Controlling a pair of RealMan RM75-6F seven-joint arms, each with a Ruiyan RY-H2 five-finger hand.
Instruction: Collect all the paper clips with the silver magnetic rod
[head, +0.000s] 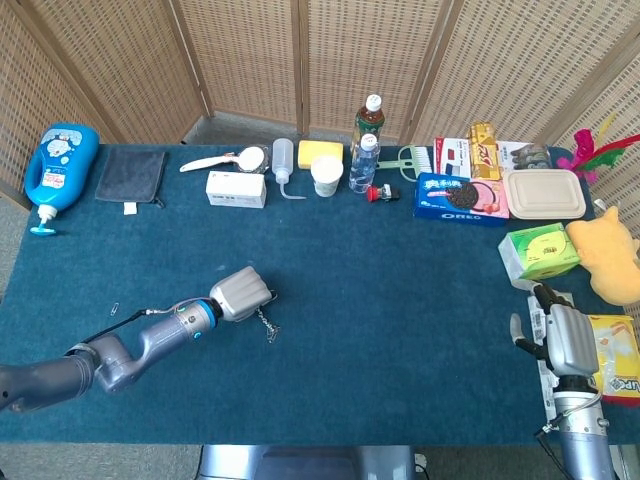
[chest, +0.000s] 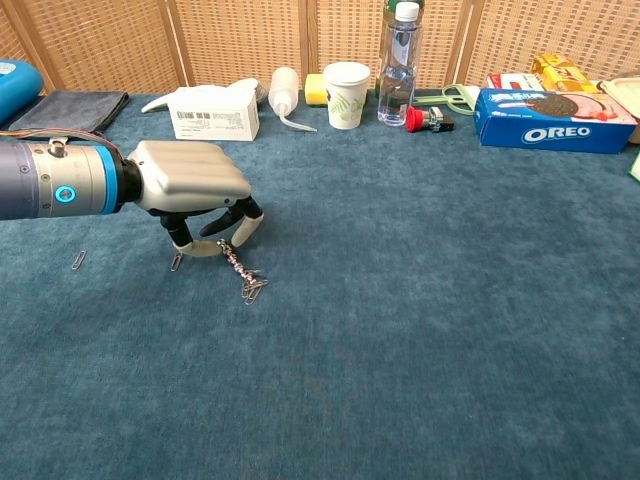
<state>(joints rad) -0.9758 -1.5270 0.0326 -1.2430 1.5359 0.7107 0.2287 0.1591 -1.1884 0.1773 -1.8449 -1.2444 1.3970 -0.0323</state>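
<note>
The silver magnetic rod (chest: 232, 256) is pinched in the curled fingers (chest: 243, 226) of the left hand (chest: 195, 190), in the near-left part of the table; it runs from the fingertips down and toward the robot's right, its long axis slanted, tip low over the cloth. A clump of paper clips (chest: 252, 288) hangs at that tip, touching or just grazing the surface; which, I cannot tell. One loose paper clip (chest: 177, 261) lies just beside the hand on its left side, under the thumb side of the palm, so it sits behind the rod tip, opposite to the way the rod points. A second stray clip (chest: 78, 260) lies further toward the left edge, well apart from the hand, beside the forearm. Judgement: the coming sweep must carry the tip back leftward, across the hand's own footprint; the left hand is clearly the nearer one. The right hand (head: 566, 338) hovers at the near-right corner, by the right edge, holding nothing, fingers only loosely apart. Surface: a dark blue-green cloth on the table (chest: 430, 300), short pile, likely to snag thin wire slightly. Along the far edge stand a white box (chest: 211, 110), a paper cup (chest: 346, 94), a water bottle (chest: 398, 62) and an Oreo box (chest: 555, 119); woven cane screens (head: 240, 55) close the room behind.
</note>
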